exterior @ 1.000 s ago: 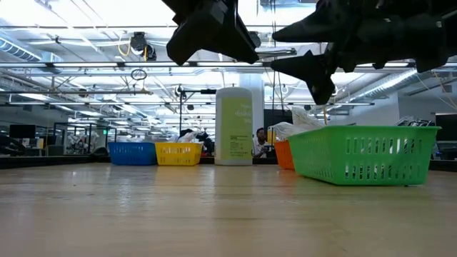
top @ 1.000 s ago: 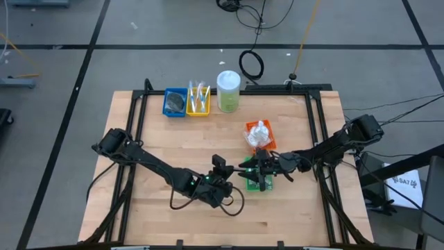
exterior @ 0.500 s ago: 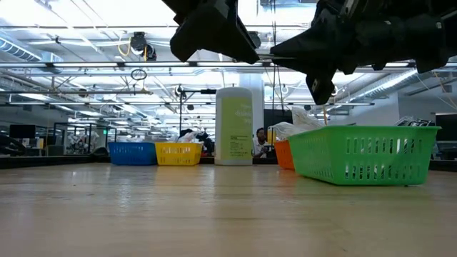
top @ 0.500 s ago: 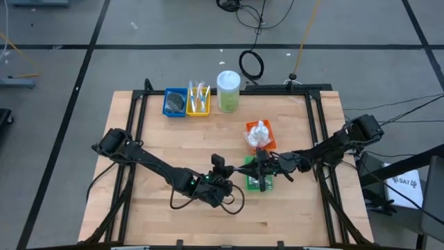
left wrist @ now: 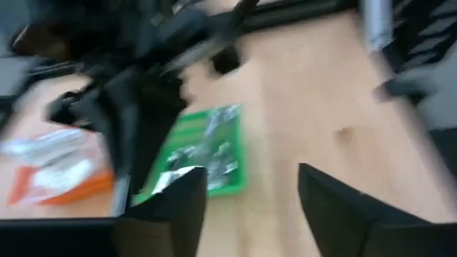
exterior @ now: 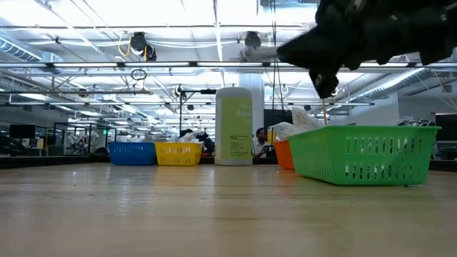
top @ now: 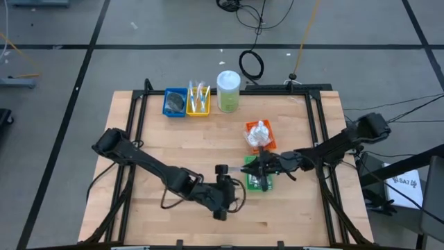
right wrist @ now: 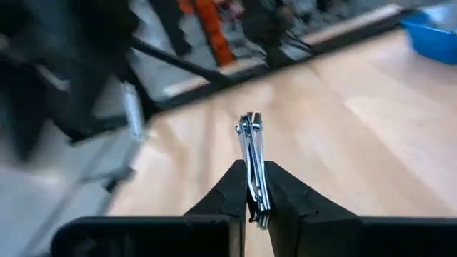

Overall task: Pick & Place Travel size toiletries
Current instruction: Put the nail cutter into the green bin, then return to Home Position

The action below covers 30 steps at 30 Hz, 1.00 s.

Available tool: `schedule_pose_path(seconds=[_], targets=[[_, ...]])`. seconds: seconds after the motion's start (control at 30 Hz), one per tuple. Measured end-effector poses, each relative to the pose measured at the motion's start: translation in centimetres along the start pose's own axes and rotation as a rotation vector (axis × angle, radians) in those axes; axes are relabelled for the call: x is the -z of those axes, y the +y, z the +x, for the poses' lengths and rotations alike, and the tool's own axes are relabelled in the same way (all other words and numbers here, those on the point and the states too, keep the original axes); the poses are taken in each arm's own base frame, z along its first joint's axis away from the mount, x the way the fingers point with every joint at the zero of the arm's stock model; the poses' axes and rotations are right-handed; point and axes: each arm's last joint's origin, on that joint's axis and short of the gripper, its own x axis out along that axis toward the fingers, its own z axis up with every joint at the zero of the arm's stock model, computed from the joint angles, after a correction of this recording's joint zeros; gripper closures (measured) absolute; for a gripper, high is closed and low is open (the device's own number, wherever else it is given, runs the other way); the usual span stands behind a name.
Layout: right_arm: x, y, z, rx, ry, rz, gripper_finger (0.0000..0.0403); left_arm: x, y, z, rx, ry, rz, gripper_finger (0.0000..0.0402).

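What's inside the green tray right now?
The green tray holds shiny metal nail clippers in a loose heap. In the high view the right gripper, shut on a nail clipper, covers part of it, so anything beneath stays hidden.

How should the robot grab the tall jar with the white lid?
Best around the jar's straight middle, coming level from the table's open front side. It stands upright, and the yellow tray sits close on one side. The round body looks too wide to pinch from above.
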Motion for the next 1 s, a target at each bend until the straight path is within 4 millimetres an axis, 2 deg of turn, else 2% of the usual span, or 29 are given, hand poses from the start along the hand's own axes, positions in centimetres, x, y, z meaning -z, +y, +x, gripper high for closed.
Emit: schedule_pose_path(seconds=[0.07,0.17,0.27,0.37,0.47,0.57,0.67,0.8,1.0], targets=[[-0.4,0.2,-0.9,0.031,0.045,-0.015,0.0384,-0.8,0.2,-1.3,0.057,-0.024,-0.037,0.0165],[-1.0,0.9,-2.7,0.071,0.097,-0.035,0.0384,-1.3,0.3,-3.6,0.049,-0.066,-0.042,0.0137],[-1.0,1.1,-4.7,0.133,0.186,-0.015,0.0384,-0.8,0.2,-5.6,-0.014,-0.095,-0.035,0.0124],[-0.6,1.0,-6.5,0.193,0.291,0.042,0.0384,0.3,0.6,-7.1,-0.1,-0.133,-0.054,0.0123],[0.3,0.6,-7.5,0.264,0.404,0.09,0.0384,2.4,1.3,-8.2,-0.21,-0.154,-0.102,0.0128],[1.2,0.2,-8.1,0.328,0.484,0.133,0.0384,4.9,2.3,-8.7,-0.29,-0.16,-0.181,0.0137],[1.5,0.0,-8.2,0.351,0.516,0.177,0.0383,6.4,3.4,-9.1,-0.309,-0.18,-0.286,0.0145],[1.2,0.3,-7.9,0.316,0.481,0.179,0.0335,8.1,4.1,-9.1,-0.319,-0.177,-0.351,0.0148],[0.5,0.8,-7.4,0.238,0.419,0.118,0.0236,8.5,4.3,-8.9,-0.323,-0.173,-0.372,0.0149]])
